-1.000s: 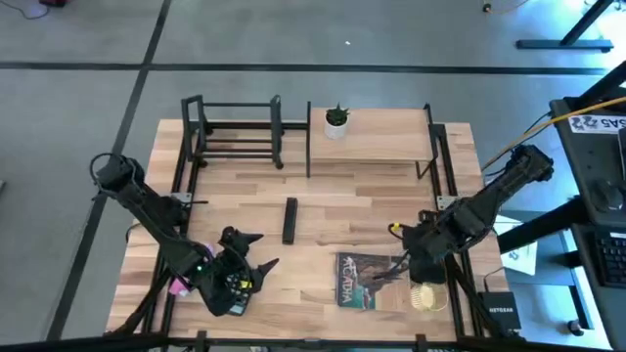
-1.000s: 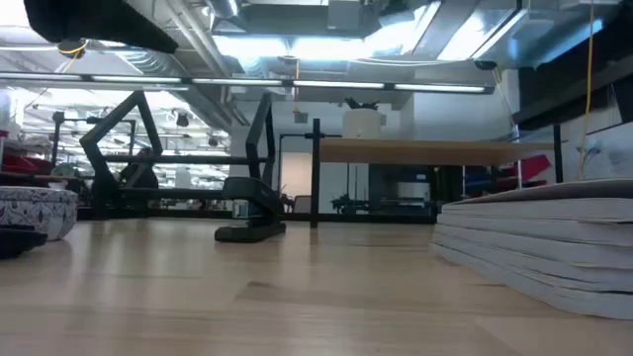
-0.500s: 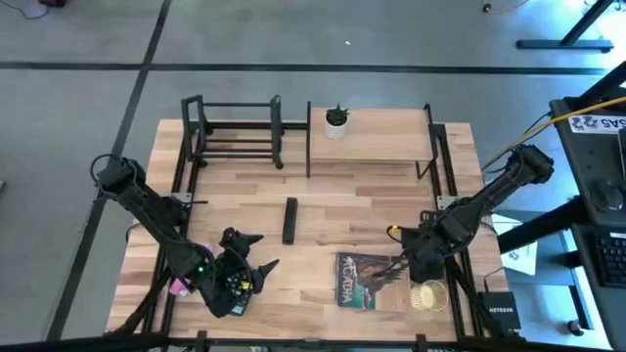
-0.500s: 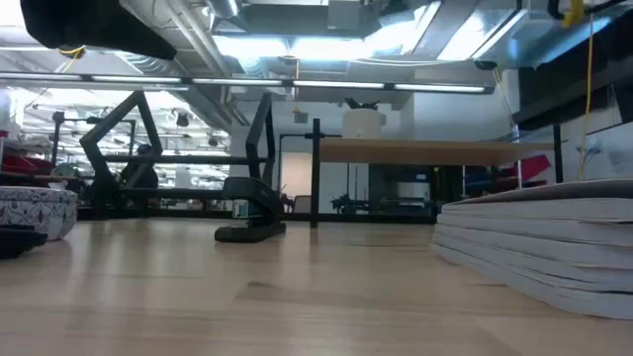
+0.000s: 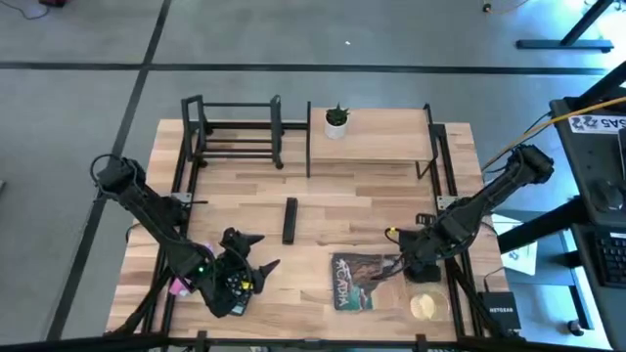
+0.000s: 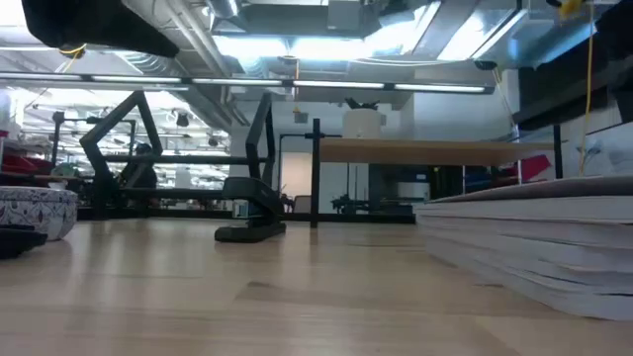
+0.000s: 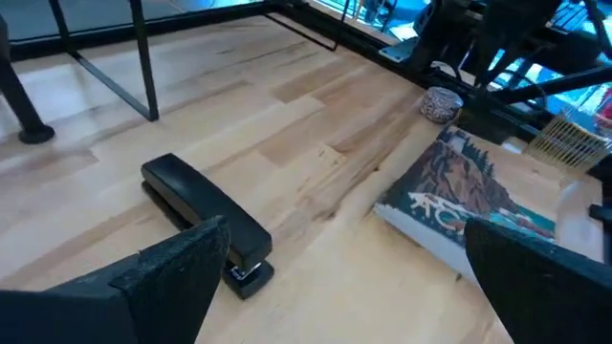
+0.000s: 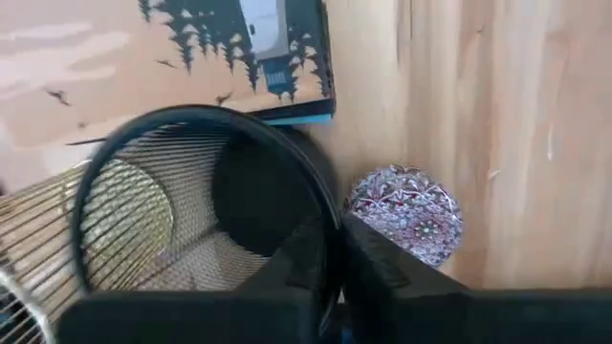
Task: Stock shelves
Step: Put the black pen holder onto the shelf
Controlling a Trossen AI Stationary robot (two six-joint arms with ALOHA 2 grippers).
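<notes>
One right tool (image 8: pixel 330 258) pinching the wire cup's rim (image 8: pixel 206 119) beside the book's edge (image 8: pixel 287 117).

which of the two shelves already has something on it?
The wood-board shelf: a small potted plant sits on its top board. The black bar rack shows nothing on it.

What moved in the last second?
The book slid a little toward the left arm's side, and the right gripper moved that way too, shut on the dark wire cup. The left gripper, stapler, plant and both shelves stayed put.
</notes>
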